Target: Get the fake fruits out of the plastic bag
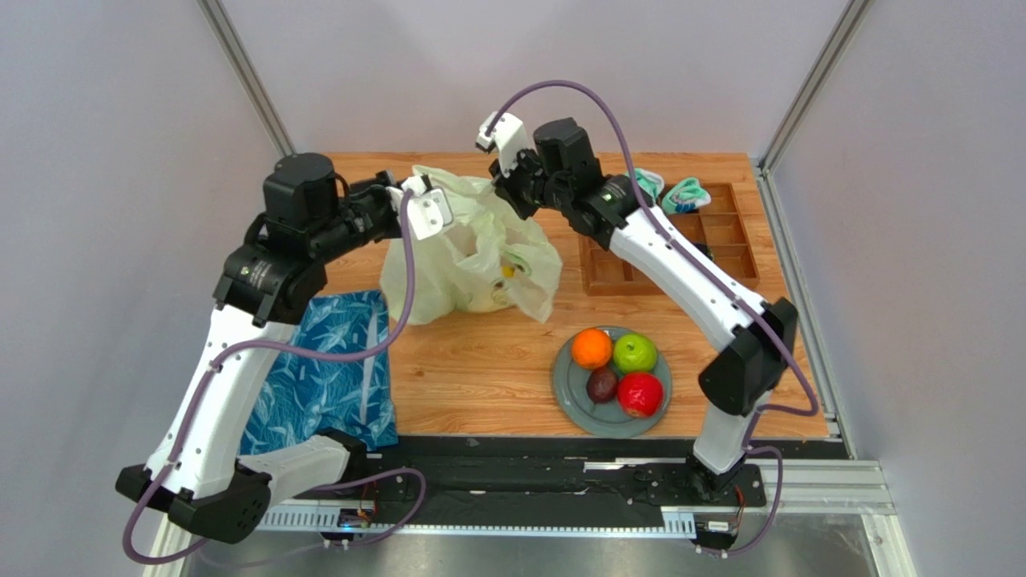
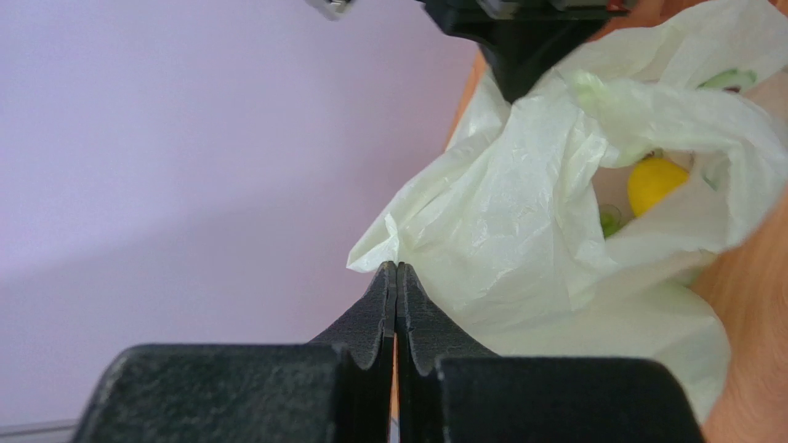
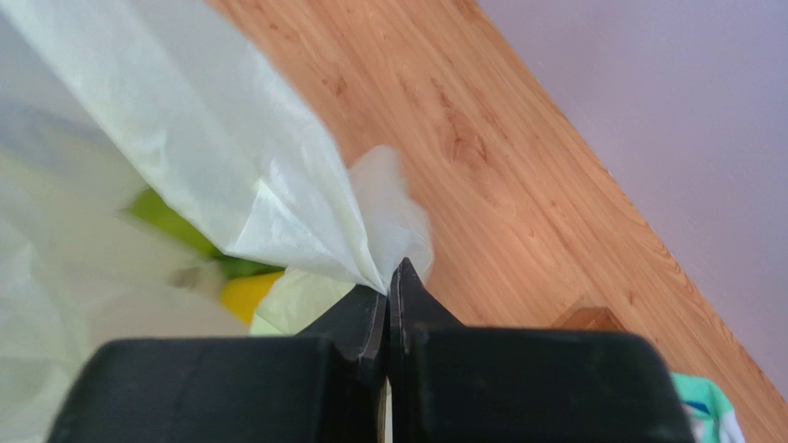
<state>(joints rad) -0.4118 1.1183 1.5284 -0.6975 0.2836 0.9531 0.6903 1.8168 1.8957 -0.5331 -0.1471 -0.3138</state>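
The pale yellow-green plastic bag [image 1: 476,259] stands bunched at the back of the table, lifted between both grippers. My left gripper [image 1: 411,188] [image 2: 396,268] is shut on the bag's [image 2: 518,231] left rim. My right gripper [image 1: 506,190] [image 3: 389,281] is shut on its [image 3: 213,138] right rim. Inside the bag lie a yellow mango [image 2: 655,182] [image 3: 248,293] and a green fruit [image 2: 609,221] [image 3: 171,221]. Outside it, an orange [image 1: 591,348], a green apple [image 1: 635,352], a dark brown-purple fruit [image 1: 601,385] and a red apple [image 1: 640,394] sit on a grey plate [image 1: 568,403].
A blue leaf-patterned bag [image 1: 319,367] lies flat at the table's left front. A wooden compartment tray [image 1: 674,247] stands at the back right, with rolled teal-and-white socks [image 1: 668,189] at its far end. The plate is near the front edge.
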